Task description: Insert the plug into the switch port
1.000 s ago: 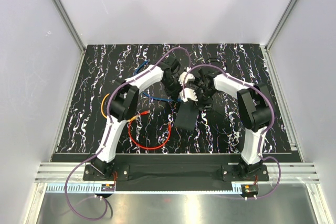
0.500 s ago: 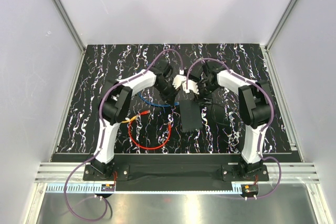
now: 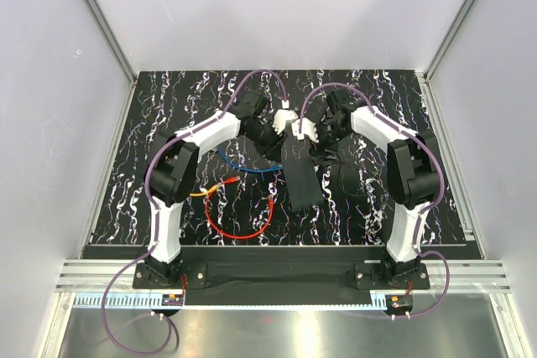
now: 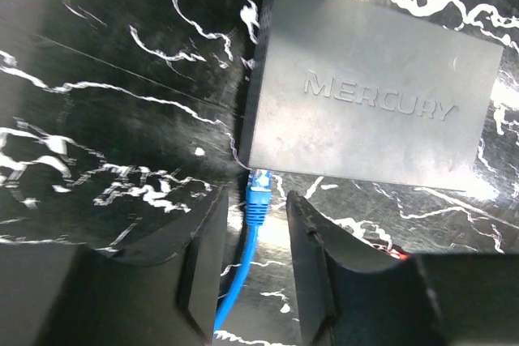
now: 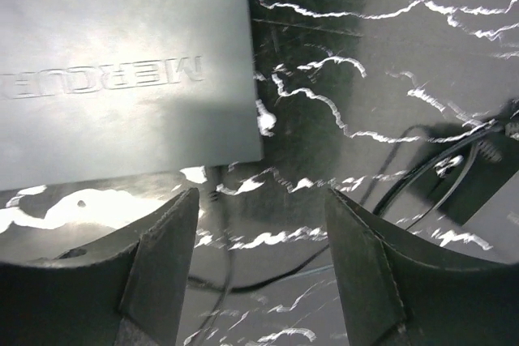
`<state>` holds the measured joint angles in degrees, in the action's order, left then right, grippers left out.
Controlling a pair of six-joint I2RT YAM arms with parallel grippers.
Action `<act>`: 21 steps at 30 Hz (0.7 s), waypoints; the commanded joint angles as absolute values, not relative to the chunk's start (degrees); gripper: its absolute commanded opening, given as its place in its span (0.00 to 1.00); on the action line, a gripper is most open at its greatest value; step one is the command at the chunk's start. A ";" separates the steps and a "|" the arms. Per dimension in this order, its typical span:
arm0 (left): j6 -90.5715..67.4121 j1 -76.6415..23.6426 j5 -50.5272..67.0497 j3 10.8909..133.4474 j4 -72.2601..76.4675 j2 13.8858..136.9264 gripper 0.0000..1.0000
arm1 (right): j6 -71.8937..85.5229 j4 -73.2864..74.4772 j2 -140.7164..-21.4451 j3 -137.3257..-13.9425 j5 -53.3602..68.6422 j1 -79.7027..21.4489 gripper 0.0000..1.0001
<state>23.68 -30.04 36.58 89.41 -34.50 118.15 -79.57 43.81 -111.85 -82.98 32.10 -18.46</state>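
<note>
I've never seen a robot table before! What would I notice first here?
Probably the flat black box with MERCURY on its lid, lying in the middle of the marbled table. Next, the bright blue plug, its tip at the box's edge, between the left fingers with gaps either side. A red cable loop lies nearer the front, to the left.
</note>
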 commanded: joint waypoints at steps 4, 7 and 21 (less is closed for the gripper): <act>35.93 -31.46 37.36 85.35 -36.04 111.89 0.41 | -58.68 49.03 -108.98 -92.80 33.13 -15.38 0.68; 38.13 -31.12 37.00 82.37 -34.72 110.57 0.43 | -43.84 48.43 -109.51 -93.34 34.62 -15.03 0.65; 46.75 -31.11 32.62 83.31 -36.03 111.53 0.45 | -3.79 35.86 -116.45 -88.68 36.83 -14.06 0.53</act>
